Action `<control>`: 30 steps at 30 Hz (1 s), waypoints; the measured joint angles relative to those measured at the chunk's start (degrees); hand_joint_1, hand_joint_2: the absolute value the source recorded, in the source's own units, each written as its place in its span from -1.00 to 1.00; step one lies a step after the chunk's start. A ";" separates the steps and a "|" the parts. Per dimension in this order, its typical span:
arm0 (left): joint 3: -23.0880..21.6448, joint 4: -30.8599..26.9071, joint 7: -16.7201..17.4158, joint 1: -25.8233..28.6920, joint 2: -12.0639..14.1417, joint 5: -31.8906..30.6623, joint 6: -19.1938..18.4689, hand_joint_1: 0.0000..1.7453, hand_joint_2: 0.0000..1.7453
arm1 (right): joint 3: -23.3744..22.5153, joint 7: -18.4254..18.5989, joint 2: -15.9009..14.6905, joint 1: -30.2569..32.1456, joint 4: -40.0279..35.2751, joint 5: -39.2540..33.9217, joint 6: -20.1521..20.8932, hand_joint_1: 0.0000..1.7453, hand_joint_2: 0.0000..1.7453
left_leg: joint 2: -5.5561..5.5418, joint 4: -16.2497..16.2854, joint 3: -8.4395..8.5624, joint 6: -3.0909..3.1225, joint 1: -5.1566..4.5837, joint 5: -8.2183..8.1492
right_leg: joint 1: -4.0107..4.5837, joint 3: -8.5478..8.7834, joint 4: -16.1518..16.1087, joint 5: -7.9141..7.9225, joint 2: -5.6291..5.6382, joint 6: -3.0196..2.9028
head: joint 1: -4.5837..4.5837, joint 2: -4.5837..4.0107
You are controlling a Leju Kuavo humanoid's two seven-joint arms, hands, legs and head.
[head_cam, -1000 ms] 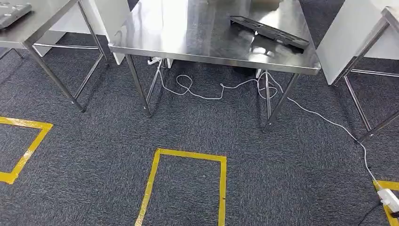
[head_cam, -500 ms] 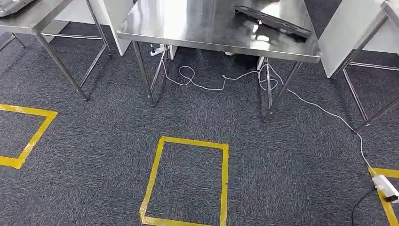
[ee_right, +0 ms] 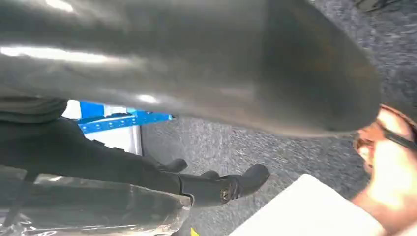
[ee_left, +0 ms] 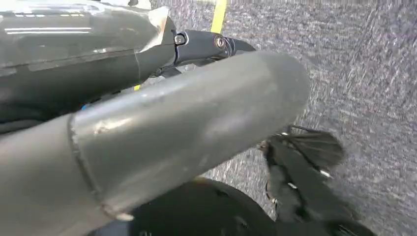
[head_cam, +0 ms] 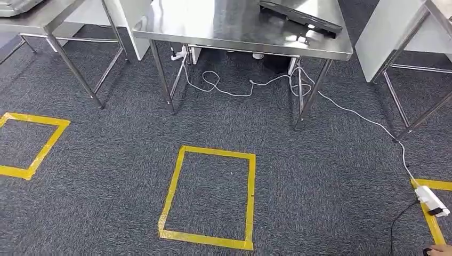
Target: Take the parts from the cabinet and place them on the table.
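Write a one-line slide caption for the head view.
Steel table bearing a black tray, white cable trailing across grey carpet past yellow tape squares.

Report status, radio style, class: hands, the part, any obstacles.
Left hand, right hand: low over carpet, grip unclear. Dark flat part lies on the steel table. White cable trails across the floor by the table legs.

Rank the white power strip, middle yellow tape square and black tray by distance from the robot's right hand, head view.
With the right hand hanging at the robot's right:
1. White power strip, floor, right.
2. Yellow tape square, floor, centre.
3. Black tray, on the steel table.
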 joint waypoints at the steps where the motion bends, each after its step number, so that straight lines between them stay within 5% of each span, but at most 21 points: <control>1: -0.20 -0.02 -0.02 -0.06 0.64 0.00 -0.30 -1.00 -1.00 | 0.00 -0.72 -0.04 0.03 0.00 0.02 0.48 -1.00 -1.00 | -0.14 -4.57 2.63 0.08 -0.36 -1.51 | 0.43 -0.64 0.77 0.15 -0.04 0.27 | 0.06 0.00; 3: -0.33 0.00 0.00 -0.15 1.64 0.07 -1.12 -1.00 -1.00 | 0.00 -1.40 -0.13 0.15 0.00 0.04 0.65 -1.00 -1.00 | -0.19 -5.77 2.46 0.88 -0.76 -2.58 | 0.37 -1.19 0.83 1.06 -0.11 1.25 | 0.04 0.00; 5: -0.37 0.00 0.04 -0.09 2.32 0.09 -1.40 -1.00 -1.00 | 0.00 -1.68 -0.22 0.27 0.00 0.04 0.72 -1.00 -1.00 | -0.08 -6.43 1.25 2.45 -0.82 -1.45 | 0.86 -1.52 0.68 1.94 -0.02 2.22 | 0.13 0.00; 7: -0.35 -0.07 0.04 -0.12 2.99 0.09 -1.38 -1.00 -1.00 | -0.02 -1.70 -0.44 0.36 0.00 0.04 0.87 -1.00 -1.00 | 0.41 -6.50 0.39 3.92 -0.83 -0.28 | 0.12 -3.73 4.89 -1.85 0.36 1.76 | 0.48 0.00; 9: -0.37 -0.09 0.04 -0.08 3.39 0.09 -1.44 -1.00 -1.00 | -0.04 -1.70 -0.48 0.54 0.00 0.04 1.07 -1.00 -1.00 | 0.53 -6.47 -0.93 4.11 -1.05 0.69 | -0.44 -7.08 14.16 -6.46 0.55 1.55 | 0.48 0.00; 11: -0.37 -0.09 0.04 -0.02 3.50 0.09 -1.44 -1.00 -1.00 | -0.07 -1.72 -0.52 0.73 0.00 0.04 1.13 -1.00 -1.00 | 0.67 -6.41 -2.03 3.85 -1.05 1.55 | -0.61 -7.57 18.57 -8.22 0.59 2.40 | 0.55 0.00; 12: -0.37 -0.09 0.02 -0.03 3.50 0.09 -1.42 -1.00 -1.00 | -0.07 -1.75 -0.57 0.77 0.00 0.04 1.13 -1.00 -1.00 | 0.71 -6.37 -2.48 3.69 -0.99 1.91 | -0.83 -5.61 16.58 -7.75 0.58 2.96 | 0.61 0.00; 15: -0.37 -0.07 -0.26 -0.05 3.50 0.09 -1.42 -1.00 -1.00 | -0.22 -2.40 -0.72 0.71 0.00 0.04 0.85 -1.00 -1.00 | 0.71 -6.33 -2.95 2.81 -0.78 2.68 | -1.40 5.46 0.64 -3.97 0.58 4.46 | 0.68 0.00; 16: -0.37 -0.07 -0.31 -0.06 3.50 0.07 -1.42 -1.00 -1.00 | -0.26 -2.49 -0.72 0.57 0.00 0.04 0.68 -1.00 -1.00 | 0.78 -6.09 -2.81 2.40 -1.27 2.87 | -1.08 6.23 -2.12 -4.51 0.74 3.95 | 0.76 0.00; 20: -0.39 -0.07 -0.33 -0.12 3.47 -0.02 -1.36 -1.00 -1.00 | -0.74 -4.10 -0.87 0.65 0.00 -0.55 -0.63 -1.00 -1.00 | 0.35 -6.22 -3.53 0.90 -1.04 4.04 | -0.67 5.37 -1.75 -3.36 0.79 1.81 | 0.59 0.00; 22: -0.39 -0.07 -0.35 -0.08 3.47 -0.02 -1.25 -1.00 -1.00 | -1.01 -5.13 -0.92 0.70 0.00 -0.89 -1.53 -1.00 -1.00 | 0.10 -2.47 -5.34 0.69 -0.72 0.52 | -1.39 5.25 -1.99 -2.73 0.15 0.28 | 0.40 0.00; 24: -0.39 -0.04 -0.55 -0.06 3.47 -0.04 -1.33 -1.00 -1.00 | -1.09 -5.55 -0.92 0.75 0.00 -0.98 -2.06 -1.00 -1.00 | 0.04 6.77 -9.37 0.37 -0.67 -4.45 | -0.98 4.65 -1.95 -2.37 -0.64 -0.44 | 0.39 0.00; 26: -0.39 0.00 -0.76 0.11 3.47 -0.31 -1.66 -1.00 -1.00 | -1.42 -5.61 -0.92 0.78 0.02 -1.09 -2.45 -1.00 -1.00 | 0.05 12.07 -11.49 0.11 -0.62 -5.89 | -0.68 4.02 -1.75 -2.24 -1.35 -0.59 | 0.35 0.00; 28: -0.39 0.00 -1.00 0.29 3.47 -0.50 -2.12 -1.00 -1.00 | -1.79 -5.61 -0.92 0.88 0.00 -1.36 -2.91 -1.00 -1.00 | 0.15 9.28 -9.54 0.01 -0.50 -3.56 | -0.63 3.55 -1.52 -2.24 -2.06 -0.56 | 0.35 0.00; 30: -0.44 0.00 -1.25 0.35 3.47 -0.81 -2.69 -1.00 -1.00 | -2.01 -5.61 -0.90 0.89 0.02 -1.53 -3.00 -1.00 -1.00 | 1.30 0.61 -4.35 0.05 -0.32 0.04 | -0.65 3.46 -1.19 -2.28 -2.74 -0.52 | 0.33 0.00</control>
